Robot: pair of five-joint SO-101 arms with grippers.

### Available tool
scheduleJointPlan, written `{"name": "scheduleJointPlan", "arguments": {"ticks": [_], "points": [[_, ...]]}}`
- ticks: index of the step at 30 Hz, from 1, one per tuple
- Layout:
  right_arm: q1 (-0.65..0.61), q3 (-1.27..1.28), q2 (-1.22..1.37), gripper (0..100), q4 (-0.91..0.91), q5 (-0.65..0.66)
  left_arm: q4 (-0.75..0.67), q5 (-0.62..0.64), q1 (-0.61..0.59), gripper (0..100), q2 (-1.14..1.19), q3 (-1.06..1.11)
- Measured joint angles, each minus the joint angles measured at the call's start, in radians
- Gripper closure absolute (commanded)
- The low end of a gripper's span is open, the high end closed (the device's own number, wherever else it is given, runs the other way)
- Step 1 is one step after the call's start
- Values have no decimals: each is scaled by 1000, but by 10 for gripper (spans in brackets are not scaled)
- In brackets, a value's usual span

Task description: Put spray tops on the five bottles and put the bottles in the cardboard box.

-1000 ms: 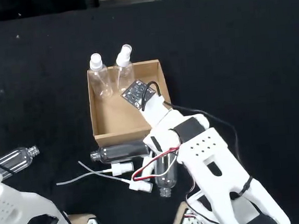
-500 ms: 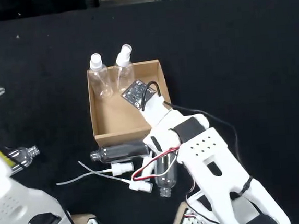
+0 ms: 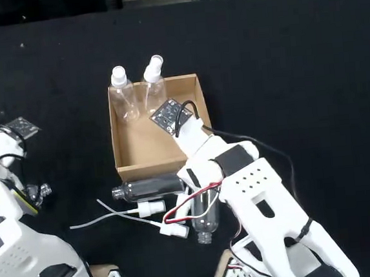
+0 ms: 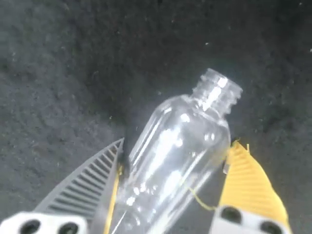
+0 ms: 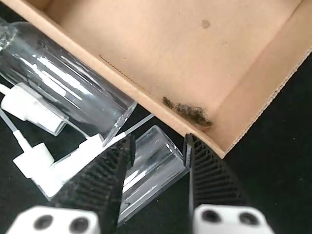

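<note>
A clear uncapped bottle (image 4: 180, 146) lies on the black table at the left, its neck (image 3: 43, 190) showing past my left gripper (image 4: 179, 143). That gripper is open, with one finger on each side of the bottle's body. My right gripper (image 5: 160, 141) hangs open at the front right corner of the cardboard box (image 3: 125, 160), above the base of a second lying bottle (image 5: 151, 168). A third uncapped bottle (image 3: 147, 188) lies along the box's front wall. Three loose spray tops (image 3: 149, 208) (image 3: 175, 230) with tubes lie beside it. Two capped bottles (image 3: 124, 98) (image 3: 155, 89) stand at the back of the box.
The right arm (image 3: 240, 172) and its red and white wires cover part of the second bottle (image 3: 206, 217). The box floor (image 5: 161, 48) is bare toward the front. Black cloth stretches wide to the right and behind the box.
My left arm has swung in from the lower left and come down over the left bottle, which is now mostly covered. The right arm has not moved.
</note>
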Motion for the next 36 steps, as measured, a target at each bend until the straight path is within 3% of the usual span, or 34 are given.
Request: {"name": "scheduleJointPlan", "arguments": {"ticks": [5, 12, 15, 20, 24, 36], "points": [[0, 0, 0, 854, 0, 0, -161, 32, 20, 716, 0, 84], [0, 0, 0, 854, 0, 0, -195, 138, 18, 923, 0, 92], [0, 0, 0, 854, 0, 0, -187, 213, 15, 884, -2, 92], [0, 0, 0, 854, 0, 0, -187, 425, -20, 704, -2, 92], [0, 0, 0, 854, 0, 0, -192, 598, -72, 720, -2, 87], [0, 0, 0, 854, 0, 0, -192, 542, -83, 726, -2, 84]]}}
